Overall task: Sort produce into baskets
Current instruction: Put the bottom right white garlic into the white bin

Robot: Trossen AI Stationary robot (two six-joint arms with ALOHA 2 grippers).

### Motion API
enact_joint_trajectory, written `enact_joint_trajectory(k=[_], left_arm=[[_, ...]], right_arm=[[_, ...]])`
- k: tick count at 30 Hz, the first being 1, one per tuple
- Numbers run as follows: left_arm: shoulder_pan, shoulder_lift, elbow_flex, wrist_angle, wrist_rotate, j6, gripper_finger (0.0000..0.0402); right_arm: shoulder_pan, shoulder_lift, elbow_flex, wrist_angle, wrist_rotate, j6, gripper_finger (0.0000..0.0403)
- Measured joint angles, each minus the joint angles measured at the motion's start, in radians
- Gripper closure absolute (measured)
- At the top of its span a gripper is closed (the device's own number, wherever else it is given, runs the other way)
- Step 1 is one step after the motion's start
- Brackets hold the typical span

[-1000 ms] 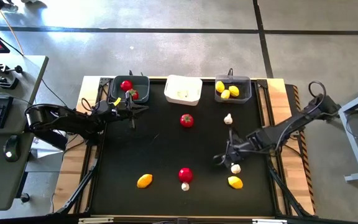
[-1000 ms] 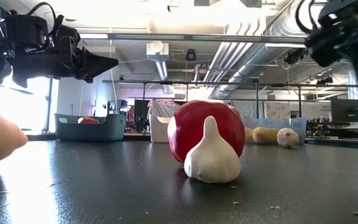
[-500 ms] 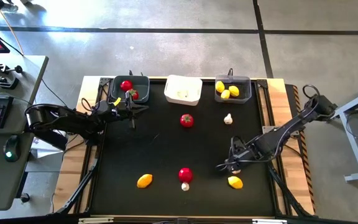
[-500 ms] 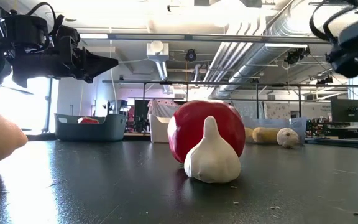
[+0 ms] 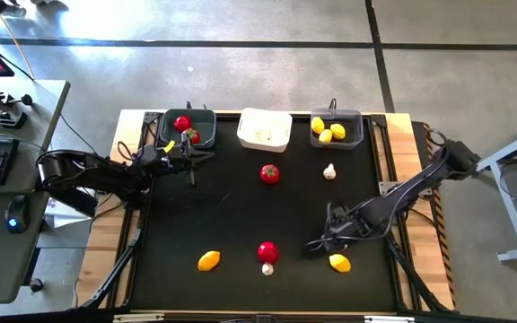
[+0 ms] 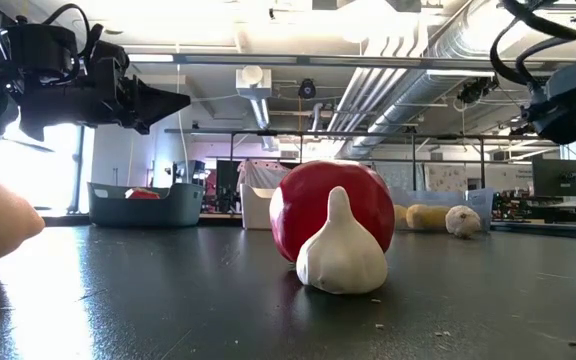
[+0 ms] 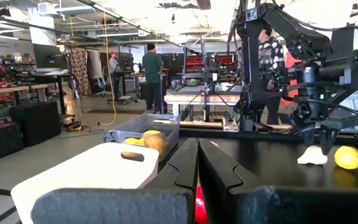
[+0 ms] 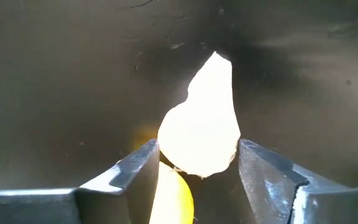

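My right gripper is open, low over the table's near right. Its fingers stand on either side of a white garlic bulb that lies on the table. I cannot tell whether they touch it. The gripper hides the bulb in the high view. A lemon lies just near of it. My left gripper is shut and empty, held above the table beside the left dark grey basket, which holds two tomatoes. The white basket and the right dark grey basket, which holds lemons, stand along the far edge.
Loose on the table are a tomato in the middle and a garlic bulb at the far right. A tomato, a garlic bulb and a lemon lie near the front edge. People stand in the room behind.
My right gripper has gone toward the table's near edge and down over the garlic bulb, which now lies between its fingers and is covered in the high view. The bulb has not moved.
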Motion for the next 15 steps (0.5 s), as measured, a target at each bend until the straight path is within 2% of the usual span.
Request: enact_joint_trajectory(k=[5, 8, 15], left_arm=[[0.000, 0.000, 0.000, 0.000, 0.000, 0.000, 0.0402], [0.000, 0.000, 0.000, 0.000, 0.000, 0.000, 0.0402], [0.000, 0.000, 0.000, 0.000, 0.000, 0.000, 0.0401]], right_arm=[[-0.032, 0.016, 0.000, 0.013, -0.020, -0.056, 0.0216], [-0.063, 0.016, 0.001, 0.013, -0.020, -0.117, 0.0241], [-0.161, 0.016, 0.083, 0.000, -0.068, -0.407, 0.0312]])
